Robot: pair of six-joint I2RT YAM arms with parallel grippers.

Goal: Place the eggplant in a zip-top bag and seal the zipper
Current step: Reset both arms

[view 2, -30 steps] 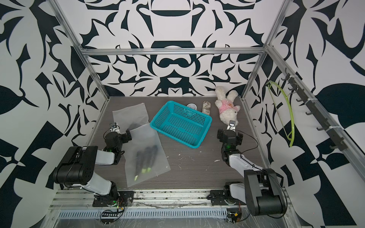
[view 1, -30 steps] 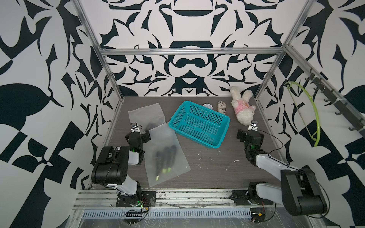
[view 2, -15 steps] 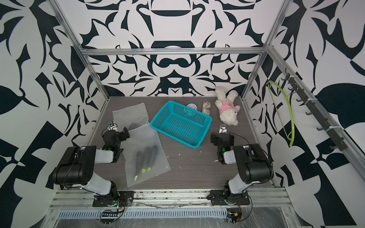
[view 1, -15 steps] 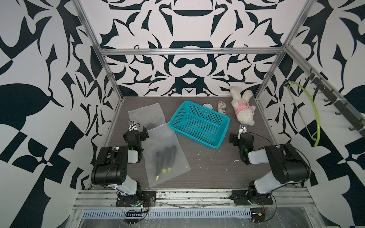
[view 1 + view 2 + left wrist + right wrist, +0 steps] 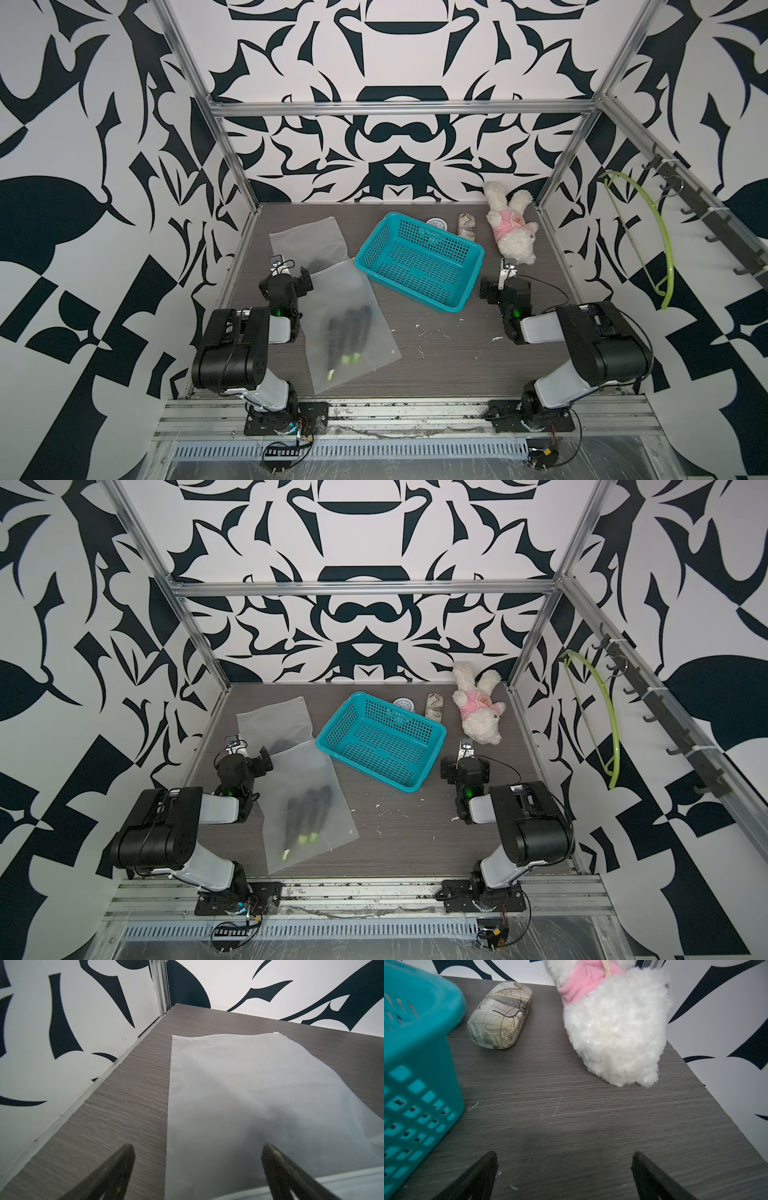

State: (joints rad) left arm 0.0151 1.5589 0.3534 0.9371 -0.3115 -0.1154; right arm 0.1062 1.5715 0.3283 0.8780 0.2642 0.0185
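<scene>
I see the dark, green-stemmed eggplants lying inside the frosted plastic zip-top bag. My left gripper, jaws spread wide and empty, sits at that bag's far edge. The right gripper, likewise spread, is well apart.

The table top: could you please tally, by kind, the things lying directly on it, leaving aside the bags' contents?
Frosted plastic zip-top bags: 2
Teal perforated plastic basket: 1
White plush toy in pink top: 1
Map-print oval glasses case: 1
Small round white disc: 1
Total: 6
</scene>
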